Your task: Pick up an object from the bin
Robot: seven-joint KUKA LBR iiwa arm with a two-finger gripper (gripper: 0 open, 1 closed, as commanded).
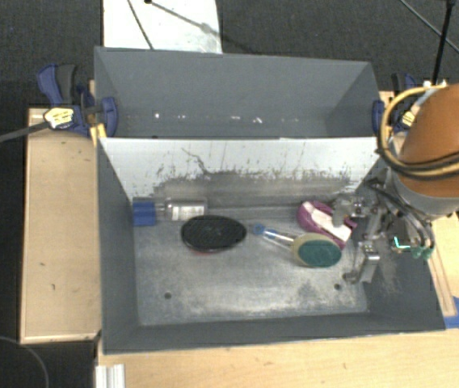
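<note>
Looking down into a grey metal bin (237,289), with its scuffed floor sloping up to tall walls. From the right, the robot arm (448,136), capped by a rounded orange cover with looped cables, reaches over the rim. Its pincer (360,259) hangs low at the right end of the floor. Whether it is spread or pressed together cannot be told.

A black oval brush (212,234) lies left of centre. Just behind it and to its left, a clear bottle with a blue cap (173,211) lies on its side along the back wall. Nearest the pincer, just to its left, is a round teal pad on a cream base (319,253) with a clear handle pointing left. Behind that sits a pink and white piece (317,215).
</note>
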